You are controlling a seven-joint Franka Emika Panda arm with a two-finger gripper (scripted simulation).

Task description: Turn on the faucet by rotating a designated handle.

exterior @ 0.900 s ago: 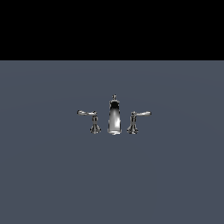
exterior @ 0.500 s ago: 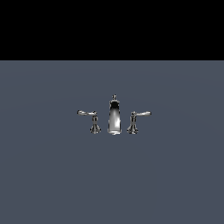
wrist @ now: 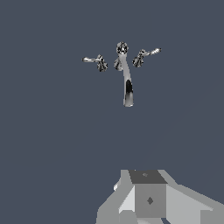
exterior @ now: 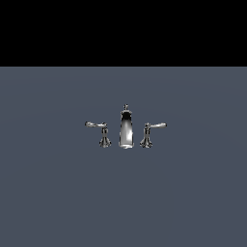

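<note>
Exterior view: mid-scene on the grey floor [exterior: 62, 202], the faucet [exterior: 126, 129], spout flanked by two levers. At the exterior view's left, the handle [exterior: 99, 129], arm pointing left; mirror lever [exterior: 150, 131] at the exterior view's right. No arm or gripper in sight here. Untouched, by the look of it.

Wrist view: faucet [wrist: 126, 78] far ahead, handle [wrist: 97, 61] beside the spout, well apart from the gripper [wrist: 146, 203]. Only the grey gripper body visible at the frame edge; fingers spread or pressed together, impossible to tell. Approach step judged in hand, nothing yet turned. Next move likely calling for a long reach toward the handle, then contact with the curved arm to rotate it.
</note>
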